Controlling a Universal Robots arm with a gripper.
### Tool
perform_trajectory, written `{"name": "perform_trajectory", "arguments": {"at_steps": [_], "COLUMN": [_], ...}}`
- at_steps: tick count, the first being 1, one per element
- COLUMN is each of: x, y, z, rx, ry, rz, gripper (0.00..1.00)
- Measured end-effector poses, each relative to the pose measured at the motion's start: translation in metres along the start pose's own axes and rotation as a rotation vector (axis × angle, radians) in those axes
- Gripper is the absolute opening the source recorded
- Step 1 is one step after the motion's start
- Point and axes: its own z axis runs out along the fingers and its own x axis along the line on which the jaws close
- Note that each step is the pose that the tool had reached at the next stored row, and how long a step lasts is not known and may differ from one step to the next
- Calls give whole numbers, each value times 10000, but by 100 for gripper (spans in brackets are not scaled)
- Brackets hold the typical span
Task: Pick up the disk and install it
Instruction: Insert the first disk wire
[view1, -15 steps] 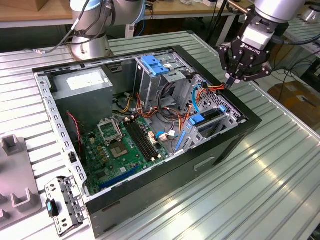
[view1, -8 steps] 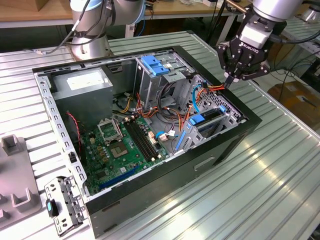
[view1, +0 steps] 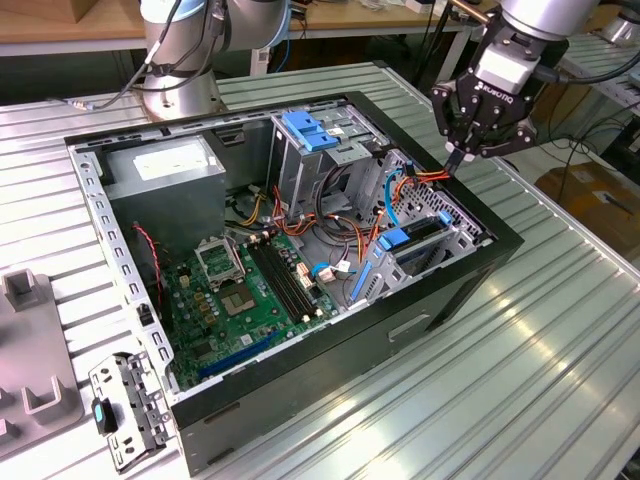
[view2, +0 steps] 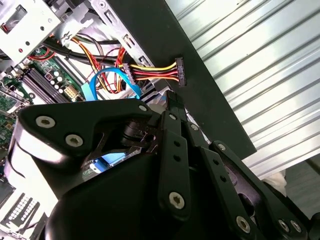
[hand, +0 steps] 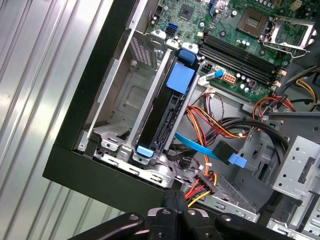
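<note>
Gripper (view1: 458, 160) fingers pressed together, nothing between them, poised at case (view1: 480, 262) rim over cable bundle (view1: 425, 178). Disk (hand: 165, 107) sits below and beside gripper, on edge in drive bay (hand: 125, 105), blue carrier tabs showing at both ends. Orange-yellow power connector (view2: 179, 71) just past fingertip (view2: 173, 100) in second wrist view. Motherboard (view1: 245, 285) beyond disk.

Open PC case (view1: 300, 400) on ribbed metal table (view1: 560, 330). Inside case: green motherboard (view1: 250, 290), grey power supply (view1: 165, 170), tall metal cage (view1: 310, 160). Loose bracket (view1: 125, 405) beside case.
</note>
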Motion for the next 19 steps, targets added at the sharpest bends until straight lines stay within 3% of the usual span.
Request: {"name": "perform_trajectory", "arguments": {"at_steps": [10, 12, 14, 19], "x": [-7, -6, -6, 7], "y": [-4, -7, -7, -167], "z": [0, 4, 22, 64], "rx": [0, -1, 6, 13], "ry": [1, -6, -21, 27], "rz": [-22, -229, -877, -985], "gripper": [11, 11, 11, 11]}}
